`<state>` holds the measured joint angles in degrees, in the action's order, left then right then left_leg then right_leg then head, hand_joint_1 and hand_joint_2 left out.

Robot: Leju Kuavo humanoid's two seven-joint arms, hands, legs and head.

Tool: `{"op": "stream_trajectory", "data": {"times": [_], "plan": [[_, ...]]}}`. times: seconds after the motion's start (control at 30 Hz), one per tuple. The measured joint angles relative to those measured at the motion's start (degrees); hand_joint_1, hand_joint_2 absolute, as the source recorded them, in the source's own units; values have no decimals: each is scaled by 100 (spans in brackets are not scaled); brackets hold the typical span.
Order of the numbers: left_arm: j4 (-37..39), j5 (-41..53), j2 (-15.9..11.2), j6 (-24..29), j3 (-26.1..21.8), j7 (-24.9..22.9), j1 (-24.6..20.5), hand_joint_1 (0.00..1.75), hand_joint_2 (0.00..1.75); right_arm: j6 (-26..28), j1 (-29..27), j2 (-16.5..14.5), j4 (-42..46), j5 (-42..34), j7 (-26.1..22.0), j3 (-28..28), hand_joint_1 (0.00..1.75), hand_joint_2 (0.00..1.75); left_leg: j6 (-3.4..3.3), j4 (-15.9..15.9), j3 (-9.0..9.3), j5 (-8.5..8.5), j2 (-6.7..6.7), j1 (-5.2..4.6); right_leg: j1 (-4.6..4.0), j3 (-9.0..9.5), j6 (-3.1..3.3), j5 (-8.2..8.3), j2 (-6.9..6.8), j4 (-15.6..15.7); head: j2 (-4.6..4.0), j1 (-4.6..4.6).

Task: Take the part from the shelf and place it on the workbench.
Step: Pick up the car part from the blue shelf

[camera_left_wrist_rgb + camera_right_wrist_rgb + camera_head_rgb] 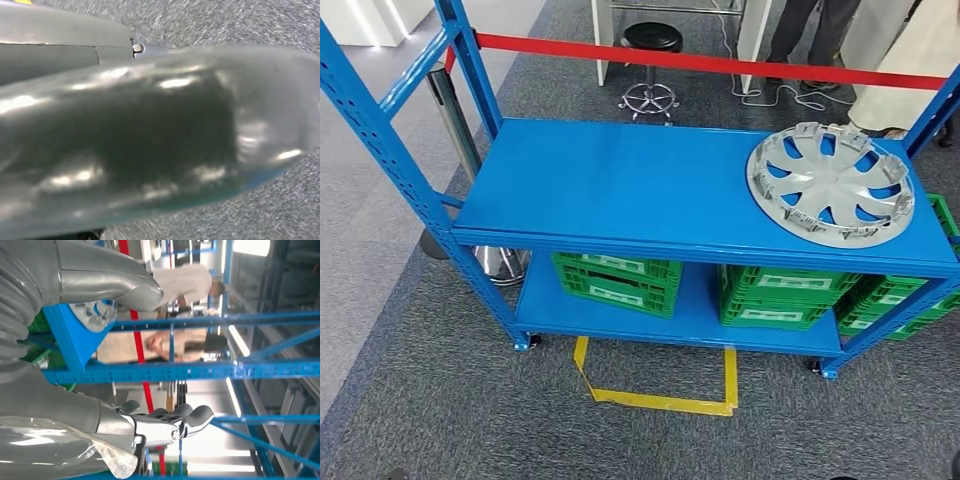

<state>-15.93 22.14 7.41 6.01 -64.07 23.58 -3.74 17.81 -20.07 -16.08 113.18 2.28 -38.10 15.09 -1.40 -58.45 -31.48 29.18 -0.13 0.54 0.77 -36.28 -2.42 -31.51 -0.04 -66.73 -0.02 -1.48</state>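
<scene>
A blurred, glossy grey surface (151, 140) lies over speckled grey carpet (241, 22).

The right hand (113, 355) is open and holds nothing. Its thick grey thumb (113, 282) points out straight, well apart from the darker fingers (188, 417), which lie side by side. The left hand is a grey blur from its wrist view.

Grey carpet floor (410, 400); yellow tape outline (660, 385) on it in front of the rack; red barrier belt (712, 62) strung from a chrome post (460, 125) behind; black round stool (652, 60) beyond the belt, beside white furniture legs (754, 40); cables on the floor there; bright ceiling light strips (251, 246) in the right wrist view.
</scene>
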Motion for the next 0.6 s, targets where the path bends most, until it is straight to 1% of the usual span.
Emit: {"op": "stream_trajectory", "data": {"times": [0.03, 0.07, 0.1, 0.17, 0.2, 0.23, 0.27, 0.3, 0.33, 0.37, 0.4, 0.43, 0.47, 0.5, 0.53, 0.57, 0.6], "plan": [[2, -2, 3, -5, -18, -1, -2, 0, 0, -52, 2, -15, -5, -1, 0, 2, 0, 175, 25, -12, 16, 25, -4, -13, -2, 174, 18, 127, -2, 366, 0, -1], [2, -2, 7, -5, -31, 0, -6, 0, 0, -102, 2, -32, -11, -4, 0, 5, 0, 175, 56, -18, 22, 40, -5, -23, -7, 307, 48, 186, -3, 616, 1, -6], [3, -2, 9, 0, -42, 2, -10, 0, 0, -147, 0, -52, -18, -9, 0, 10, 0, 175, 88, -22, 21, 48, -5, -32, -14, 378, 80, 177, 1, 742, 1, -11], [4, -2, 9, 14, -62, 4, -23, 0, 0, -213, -8, -96, -31, -15, 0, 24, 0, 175, 147, -15, 28, 57, -4, -33, -19, 425, 149, 153, 11, 782, 2, -23], [5, -2, 13, 21, -72, 7, -30, 0, 0, -228, -10, -117, -35, -14, -1, 34, 0, 175, 176, -40, 31, 83, -2, -29, -11, 447, 179, 151, 11, 798, 1, -28], [7, -2, 16, 31, -79, 11, -37, 0, 0, -244, -8, -137, -39, -11, -1, 42, 0, 175, 206, -143, -1, 148, -1, -24, 1, 478, 212, 146, 5, 816, 1, -41], [8, -2, 19, 43, -85, 16, -42, 0, 0, -264, -6, -158, -44, -9, -2, 48, 0, 175, 235, -356, -92, 258, -1, -18, 14, 513, 243, 138, -2, 832, 1, -54], [9, -2, 22, 58, -90, 20, -43, 0, 0, -284, -5, -179, -52, -8, -2, 55, 0, 175, 258, -689, -253, 402, 0, -11, 16, 540, 267, 119, -8, 836, 1, -66], [9, -2, 22, 70, -97, 22, -40, 0, 0, -302, -4, -196, -64, -7, -2, 61, 0, 175, 274, -1080, -461, 549, -1, -6, 15, 563, 285, 97, -11, 835, 1, -75], [9, -2, 21, 77, -106, 22, -35, 0, 0, -315, -6, -211, -78, -7, -2, 67, 0, 175, 283, -1420, -660, 639, -1, -2, 13, 588, 294, 73, -9, 835, 1, -75], [9, -2, 21, 80, -114, 22, -29, 0, 0, -322, -7, -222, -92, -7, -2, 74, 0, 175, 284, -1613, -797, 631, -1, -1, 13, 619, 295, 43, -4, 835, 1, -75], [9, -2, 22, 82, -121, 23, -25, 0, 0, -326, -8, -231, -106, -7, -2, 81, 0, 175, 275, -1589, -836, 501, -1, -1, 12, 662, 290, 10, 3, 835, 1, -78], [9, -2, 22, 93, -127, 28, -24, 0, 0, -331, -8, -240, -120, -8, -2, 87, 0, 175, 256, -1359, -777, 274, -1, -2, 12, 716, 280, -29, 8, 835, 1, -75], [9, -2, 22, 116, -133, 41, -24, 0, 0, -339, -6, -250, -133, -12, -2, 95, 0, 175, 229, -994, -651, 19, -1, -6, 12, 770, 264, -74, 10, 836, 1, -77], [9, -2, 20, 149, -140, 58, -26, 0, 0, -347, -3, -264, -146, -19, -2, 103, 0, 175, 197, -670, -521, -152, -1, -20, 7, 804, 243, -119, 9, 841, 1, -75], [9, -2, 21, 189, -151, 79, -31, 0, 0, -356, -2, -278, -160, -32, -1, 112, 0, 175, 161, -394, -400, -223, 0, -36, 1, 824, 215, -157, 8, 847, 1, -76], [9, -3, 21, 226, -161, 97, -35, 0, 0, -362, 0, -291, -174, -50, 1, 120, 0, 175, 130, -235, -328, -216, 0, -53, -4, 836, 187, -181, 4, 864, 1, -72]]}}
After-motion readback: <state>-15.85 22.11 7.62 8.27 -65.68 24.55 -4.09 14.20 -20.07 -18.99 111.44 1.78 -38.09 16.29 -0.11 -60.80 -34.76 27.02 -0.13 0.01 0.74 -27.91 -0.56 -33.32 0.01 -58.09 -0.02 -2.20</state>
